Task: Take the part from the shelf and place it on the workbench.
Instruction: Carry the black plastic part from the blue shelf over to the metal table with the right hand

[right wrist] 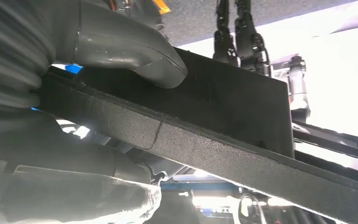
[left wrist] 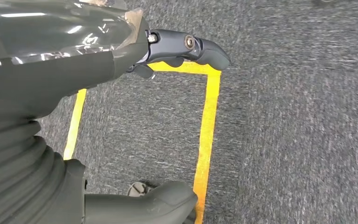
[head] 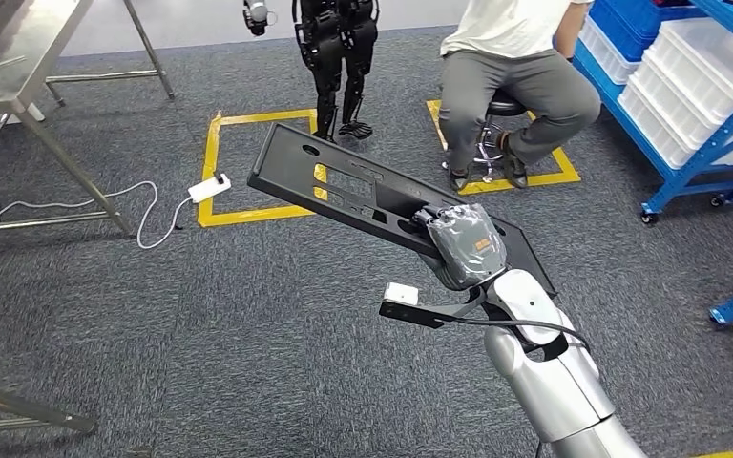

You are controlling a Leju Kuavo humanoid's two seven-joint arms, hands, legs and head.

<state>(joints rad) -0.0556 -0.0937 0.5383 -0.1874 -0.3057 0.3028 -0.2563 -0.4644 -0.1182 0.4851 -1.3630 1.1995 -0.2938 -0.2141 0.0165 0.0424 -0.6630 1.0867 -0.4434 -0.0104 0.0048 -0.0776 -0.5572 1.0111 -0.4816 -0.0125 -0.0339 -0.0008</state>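
Note:
The part is a long flat black panel with cut-outs, held tilted above the grey carpet. My right hand, under a clear cover, grips its near end. Seen from the right wrist, the thick grey thumb presses on one face of the part, with the other fingers under it. The steel workbench stands at the far left. My left hand hangs over the carpet, its fingers apart and holding nothing.
A person sits on a stool ahead. A black robot's legs stand beside them. The blue shelf with white bins is at the right. Yellow tape squares and a white power strip with cable lie on the floor.

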